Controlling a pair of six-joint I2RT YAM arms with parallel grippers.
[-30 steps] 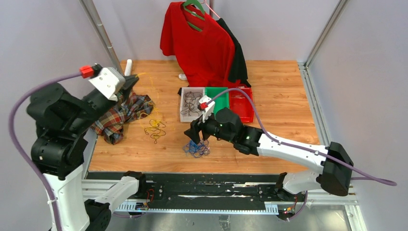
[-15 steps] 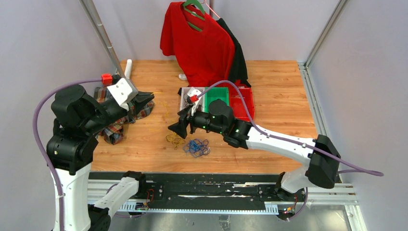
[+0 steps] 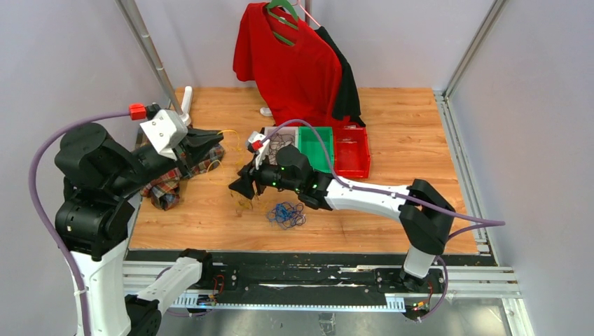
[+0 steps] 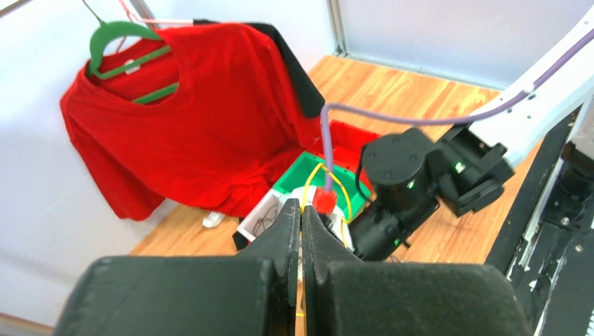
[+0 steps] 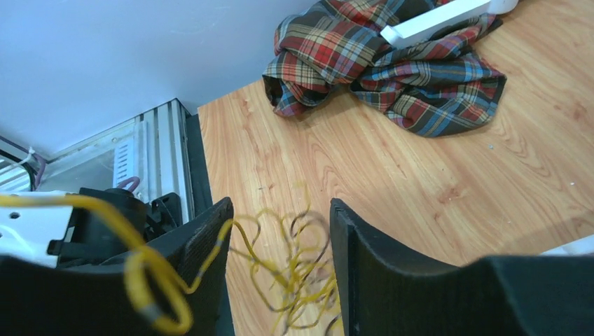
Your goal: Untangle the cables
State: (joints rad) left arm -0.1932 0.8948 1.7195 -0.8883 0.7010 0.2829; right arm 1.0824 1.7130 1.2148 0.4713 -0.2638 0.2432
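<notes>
Blue cable (image 3: pixel 286 214): a loose knot lying by itself on the bench (image 3: pixel 406 126) near the front edge, untouched.
Right end effector (image 5: pixel 280 210): fingers spread, gripping nothing. It hangs by the yellow tangle, and one strand is draped over the outside of a finger.
Yellow cable (image 5: pixel 298 269): most of it hangs bunched in the air by the right end effector. One strand rises toward the left arm, probably drawn out to loosen the loops.
Left end effector (image 4: pixel 302 213): clenched on that yellow strand and raised off the bench, seemingly as the pulling end.
Black cables (image 3: pixel 282 145): farther back, in a white tray (image 3: pixel 279 129), apparently already sorted.
</notes>
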